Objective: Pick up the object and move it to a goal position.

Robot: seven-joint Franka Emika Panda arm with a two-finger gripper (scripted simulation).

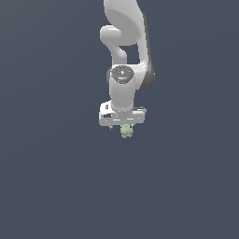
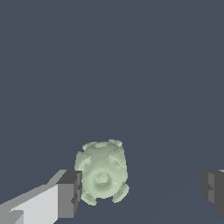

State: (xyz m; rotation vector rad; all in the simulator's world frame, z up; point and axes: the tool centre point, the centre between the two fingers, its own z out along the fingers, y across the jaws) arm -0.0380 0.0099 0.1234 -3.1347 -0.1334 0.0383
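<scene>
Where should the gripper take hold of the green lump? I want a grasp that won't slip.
Grip the lump across its round middle, coming straight down with one finger on each side. It is bumpy and roughly round, so pads should seat between bumps. The gripper is open, with one finger already close beside it, so it likely needs centring first.

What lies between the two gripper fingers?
In the wrist view, the green lump lies between the fingers, close against one of them; the stretch to the other finger is bare. The gripper is open.
</scene>
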